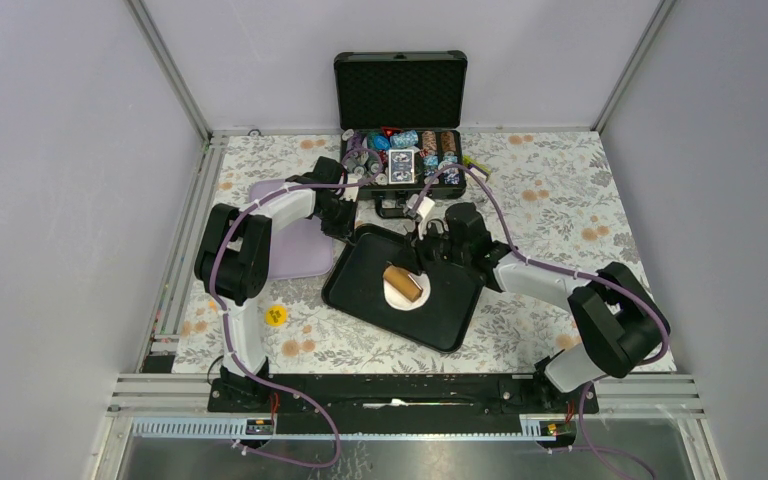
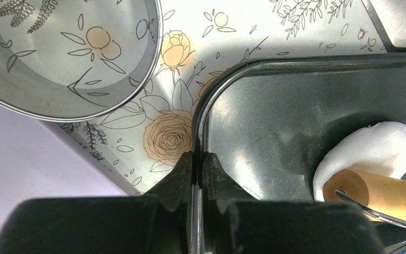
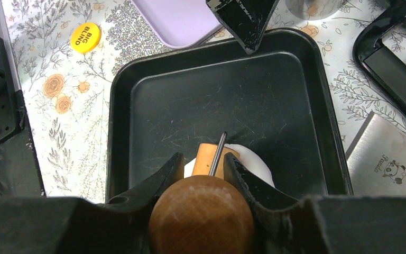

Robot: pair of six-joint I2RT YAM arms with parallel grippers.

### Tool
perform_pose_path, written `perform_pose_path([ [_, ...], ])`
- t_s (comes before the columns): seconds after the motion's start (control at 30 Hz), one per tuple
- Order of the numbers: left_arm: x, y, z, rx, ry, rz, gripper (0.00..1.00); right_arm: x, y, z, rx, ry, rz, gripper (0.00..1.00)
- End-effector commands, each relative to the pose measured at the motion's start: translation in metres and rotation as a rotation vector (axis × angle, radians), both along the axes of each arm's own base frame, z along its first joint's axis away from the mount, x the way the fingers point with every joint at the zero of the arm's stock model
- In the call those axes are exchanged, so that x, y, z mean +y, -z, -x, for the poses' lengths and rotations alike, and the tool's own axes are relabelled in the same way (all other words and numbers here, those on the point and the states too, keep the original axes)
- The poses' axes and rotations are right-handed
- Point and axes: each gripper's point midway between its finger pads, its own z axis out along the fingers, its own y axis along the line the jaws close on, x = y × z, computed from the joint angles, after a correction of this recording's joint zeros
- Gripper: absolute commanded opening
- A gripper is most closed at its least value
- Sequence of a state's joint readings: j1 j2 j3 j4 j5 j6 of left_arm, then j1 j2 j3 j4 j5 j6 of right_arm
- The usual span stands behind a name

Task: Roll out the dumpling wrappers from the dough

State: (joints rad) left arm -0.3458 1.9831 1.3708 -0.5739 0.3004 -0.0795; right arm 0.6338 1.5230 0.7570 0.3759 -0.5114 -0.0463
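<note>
1. Right gripper (image 3: pixel 202 161) grasps pin (image 3: pixel 201 214) by its knob; roller lies on dough (image 3: pixel 255 165), which is mostly hidden, in middle of tray (image 3: pixel 190 95).
2. Left gripper (image 2: pixel 197 161) clenched at tray rim; whether it pinches the rim is unclear.

Black-and-white arms (image 1: pixel 245 335) trailing purple cables (image 1: pixel 501 216), with seemingly matte black fingers (image 3: pixel 153 185).

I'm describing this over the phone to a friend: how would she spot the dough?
Find the black tray in the middle of the flowered table. The dough is the white pat in it, under the wooden roller; nothing else there is white.
</note>
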Motion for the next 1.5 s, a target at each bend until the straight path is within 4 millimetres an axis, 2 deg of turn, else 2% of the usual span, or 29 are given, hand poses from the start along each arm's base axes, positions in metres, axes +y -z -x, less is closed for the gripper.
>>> perform_pose_path([
  [0.0,0.01,0.039,0.037,0.155,0.012,-0.092,0.0,-0.033,0.079,0.03,0.147,0.014,0.256,0.0],
  [0.4,0.01,0.039,0.036,0.153,0.012,-0.093,0.0,-0.025,0.093,0.062,0.223,-0.073,0.289,0.0],
  [0.6,0.011,0.039,0.036,0.153,0.009,-0.095,0.0,-0.019,0.083,0.066,0.211,-0.089,0.262,0.0],
  [0.77,0.015,0.038,0.032,0.131,-0.03,-0.119,0.0,-0.002,0.051,0.05,0.133,-0.07,0.181,0.0],
  [0.9,0.021,0.042,0.029,0.146,-0.07,-0.151,0.0,0.004,0.055,0.051,0.144,-0.063,0.193,0.0],
  [0.97,0.027,0.044,0.027,0.148,-0.108,-0.173,0.0,0.009,0.037,0.039,0.094,-0.032,0.156,0.0],
  [1.03,0.034,0.044,0.025,0.141,-0.16,-0.198,0.0,0.012,0.001,0.02,0.02,0.02,0.059,0.0],
  [1.1,0.041,0.043,0.023,0.13,-0.216,-0.212,0.0,0.008,-0.034,-0.005,0.004,0.111,-0.032,0.0],
  [1.17,0.044,0.041,0.023,0.122,-0.253,-0.211,0.0,-0.003,-0.052,-0.029,0.01,0.222,-0.079,0.0],
  [1.27,0.046,0.044,0.029,0.133,-0.316,-0.209,0.0,-0.016,-0.06,-0.048,-0.021,0.322,-0.122,0.0],
  [1.47,0.049,0.044,0.032,0.12,-0.373,-0.219,0.0,-0.033,-0.04,-0.066,-0.072,0.45,-0.09,0.0],
])
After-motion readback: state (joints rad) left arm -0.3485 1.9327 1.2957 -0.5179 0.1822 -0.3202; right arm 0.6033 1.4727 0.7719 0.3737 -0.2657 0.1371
